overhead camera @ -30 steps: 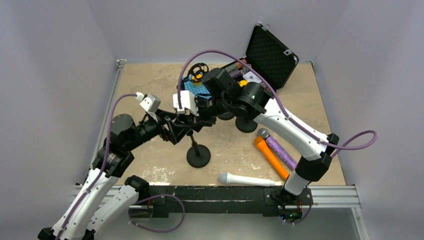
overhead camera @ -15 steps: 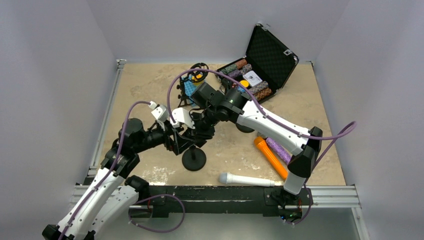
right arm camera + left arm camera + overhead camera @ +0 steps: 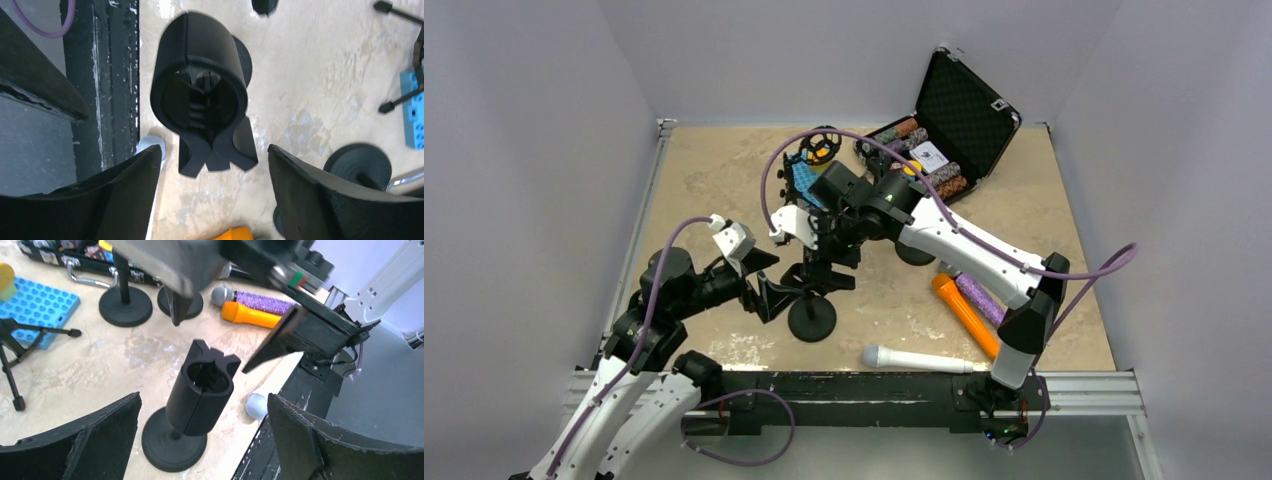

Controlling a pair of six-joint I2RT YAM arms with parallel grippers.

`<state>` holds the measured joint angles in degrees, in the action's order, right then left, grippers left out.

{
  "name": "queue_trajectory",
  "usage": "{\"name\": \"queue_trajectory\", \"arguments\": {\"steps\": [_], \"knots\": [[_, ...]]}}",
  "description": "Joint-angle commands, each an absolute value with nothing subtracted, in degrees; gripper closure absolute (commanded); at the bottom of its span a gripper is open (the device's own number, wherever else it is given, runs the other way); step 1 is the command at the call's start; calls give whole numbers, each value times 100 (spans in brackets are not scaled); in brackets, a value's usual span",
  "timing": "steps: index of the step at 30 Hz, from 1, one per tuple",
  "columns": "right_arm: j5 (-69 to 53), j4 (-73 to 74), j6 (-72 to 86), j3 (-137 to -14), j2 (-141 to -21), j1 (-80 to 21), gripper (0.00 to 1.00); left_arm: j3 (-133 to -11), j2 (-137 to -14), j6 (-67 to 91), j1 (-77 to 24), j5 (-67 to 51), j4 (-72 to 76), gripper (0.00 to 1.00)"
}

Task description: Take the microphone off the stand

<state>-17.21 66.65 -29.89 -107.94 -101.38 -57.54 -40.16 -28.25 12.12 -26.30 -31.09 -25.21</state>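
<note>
Since a moment before, the left arm had drawn back from the stand and the right claw had gone from narrow to wide. The black microphone stand with the round base [image 3: 812,318] stood upright on the tan table [image 3: 724,180], and the black plastic clip [image 3: 202,387] at its top was empty. Nothing sat in its split ring.

The right gripper [image 3: 822,268] hung over that clip, its two fingers spread to either side and touching nothing. The left gripper [image 3: 769,290] waited just left of the stand, pointed at it, its fingers likewise wide apart and holding nothing.

The white microphone [image 3: 919,360] lay on its side to the right of the stand's base, nearer the arms' edge of the table, with its round head toward the stand. Farther right of the stand an orange microphone [image 3: 964,313] and a purple glittery microphone [image 3: 984,300] lay just beside each other. Well behind the stand, to its right, an open black hard case [image 3: 964,100] stood with its lid tilted up.
</note>
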Motion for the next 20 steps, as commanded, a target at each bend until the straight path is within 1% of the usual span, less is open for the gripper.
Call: {"name": "queue_trajectory", "arguments": {"steps": [1,5,8,9,11,13,14,17,20], "knots": [[-1167,6619,-2385,-11302,-9456,-5423,13,-4668,-3049,700,-2630,-2948,-2425,0],[-1333,6416,-1478,-11390,-9032,-4498,11,-5157,-3355,315,-2592,-2532,-2426,0],[-1407,6238,-659,-11387,-8751,-3593,11,-5503,-3589,106,-2470,-1729,-2473,0],[-1120,6119,-456,-11275,-8635,-3376,11,-5597,-3672,43,-2419,-1372,-2515,0],[-313,5922,-269,-11056,-8454,-3100,9,-5761,-3808,180,-2320,-149,-2589,0],[603,5724,-175,-10802,-8264,-2958,2,-5841,-3952,193,-2156,532,-2584,0],[841,5604,-188,-10650,-8151,-2893,1,-5894,-4018,301,-2049,771,-2598,0],[1014,5310,-143,-10145,-7775,-2639,1,-6039,-4249,566,-1747,985,-2755,0],[720,5320,157,-9996,-7576,-2405,1,-6058,-4430,698,-1692,913,-2889,0]]}}
